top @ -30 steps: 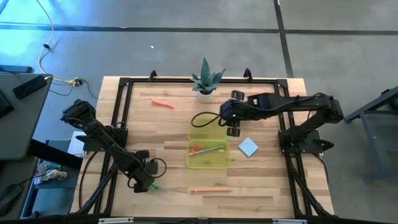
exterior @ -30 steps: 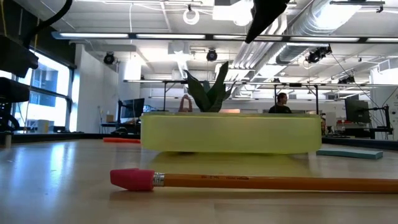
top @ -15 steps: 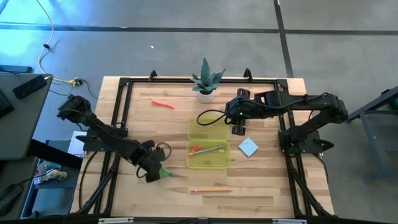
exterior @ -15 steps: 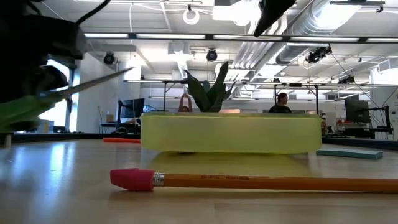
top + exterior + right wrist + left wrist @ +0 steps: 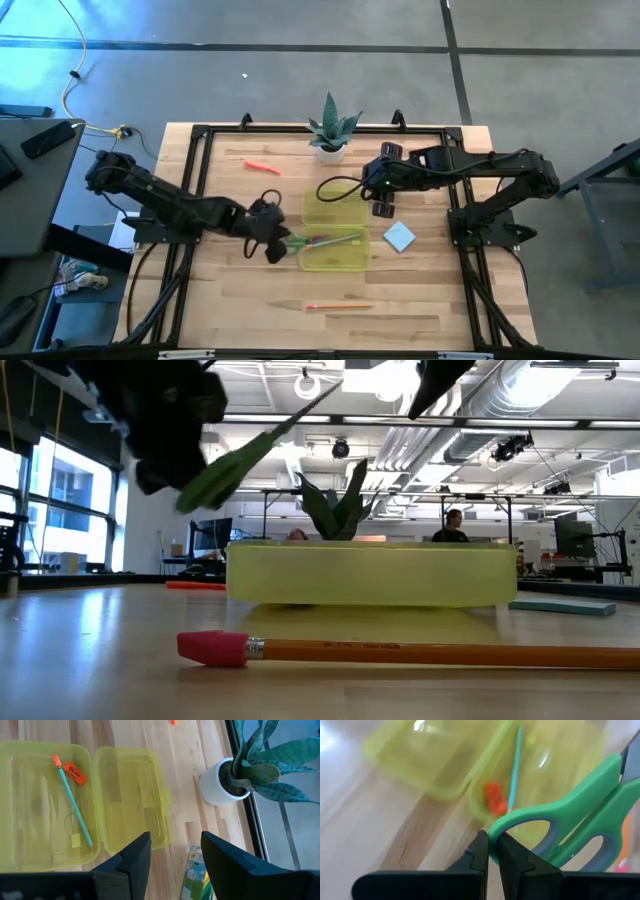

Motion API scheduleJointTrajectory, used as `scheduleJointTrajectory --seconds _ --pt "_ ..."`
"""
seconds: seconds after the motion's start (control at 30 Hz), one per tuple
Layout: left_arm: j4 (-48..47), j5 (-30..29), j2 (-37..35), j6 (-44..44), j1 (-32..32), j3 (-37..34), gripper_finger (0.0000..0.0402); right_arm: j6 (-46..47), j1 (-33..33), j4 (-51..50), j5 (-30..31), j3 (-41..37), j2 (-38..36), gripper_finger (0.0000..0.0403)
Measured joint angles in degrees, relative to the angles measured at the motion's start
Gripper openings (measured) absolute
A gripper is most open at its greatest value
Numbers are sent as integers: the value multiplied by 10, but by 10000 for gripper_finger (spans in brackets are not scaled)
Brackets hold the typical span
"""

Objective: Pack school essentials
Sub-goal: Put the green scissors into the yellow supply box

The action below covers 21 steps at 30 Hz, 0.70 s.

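My left gripper (image 5: 272,232) is shut on green-handled scissors (image 5: 296,240) and holds them over the left edge of the open yellow-green box (image 5: 336,252). The low view shows the scissors (image 5: 226,464) in the air above the box (image 5: 370,574). Inside the box lie a teal pencil (image 5: 75,811) and an orange eraser (image 5: 75,772). My right gripper (image 5: 172,854) is open, hovering beside the box's lid (image 5: 335,209). A blue note pad (image 5: 399,236), an orange pencil (image 5: 338,306) and an orange pen (image 5: 262,166) lie flat on the table. A green-yellow crayon box (image 5: 196,876) lies below my right gripper. My left gripper pinches the rim of one handle loop (image 5: 506,821) of the scissors between its two fingertips (image 5: 479,851). The scissors are lifted clear of the table. They stick out beyond the fingers, with the blades (image 5: 290,422) slanting upward and away from the gripper.
A spiky green plant in a white pot (image 5: 330,131) stands at the table's far edge, behind the box. Black frame rails (image 5: 200,170) run along the table's sides. Bare wood lies left of the box and along the near edge around the pencil (image 5: 400,652).
My left gripper has risen from the table's near left area and swung toward the far right, up to the box's left edge. The scissors have gone with it, from table height to lifted clear above the box. My right gripper has shifted slightly toward the table's right.
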Motion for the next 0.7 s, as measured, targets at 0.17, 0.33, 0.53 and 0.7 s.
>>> scheduleJointTrajectory --seconds 0.17,0.33,0.53,0.7 --pt "73 -27 0 11 30 4 12 6 0 0 3 0 0 165" --pt "64 -27 11 9 48 40 12 10 0 0 5 0 0 165" --pt "19 -9 51 -59 44 75 12 25 0 -9 31 0 0 165" --pt "13 27 108 -77 34 118 12 26 0 -8 33 0 0 165"
